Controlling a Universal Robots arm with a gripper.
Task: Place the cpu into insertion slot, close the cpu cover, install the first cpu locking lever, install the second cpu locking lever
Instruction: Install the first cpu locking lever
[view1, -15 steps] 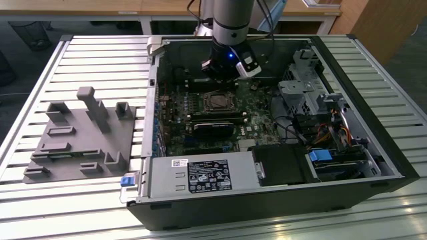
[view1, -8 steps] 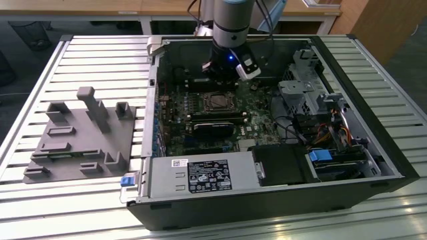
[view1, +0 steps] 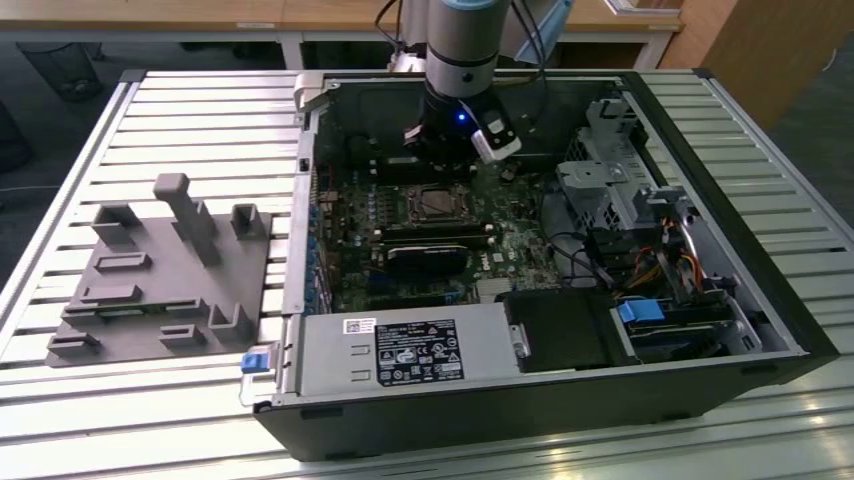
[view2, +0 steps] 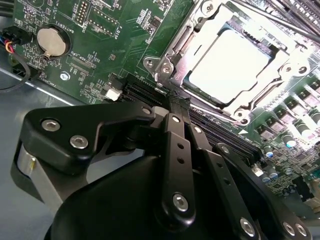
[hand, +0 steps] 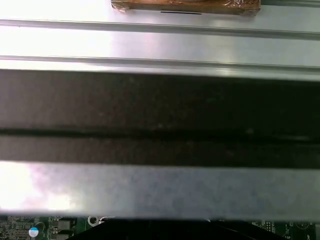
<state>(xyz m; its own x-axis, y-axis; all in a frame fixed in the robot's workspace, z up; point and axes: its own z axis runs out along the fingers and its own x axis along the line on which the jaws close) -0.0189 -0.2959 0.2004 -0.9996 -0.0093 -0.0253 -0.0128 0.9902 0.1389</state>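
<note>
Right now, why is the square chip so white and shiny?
In the second wrist view, glare washes out the pale square cpu inside its silver metal cpu cover; in the exterior view, the same spot looks dark under the black gripper.

The exterior view looked down from high at the front onto the slatted table (view1: 120, 420) and the open computer case (view1: 534, 400), far enough back to take in the whole case and the arm (view1: 461, 60) reaching into it. The second wrist view sat close behind the gripper (view2: 172, 102), facing along it at the motherboard (view2: 115, 45), which the exterior view also took in. The first wrist view faced the case wall (hand: 160, 115) and table slats beyond, very near.
</note>
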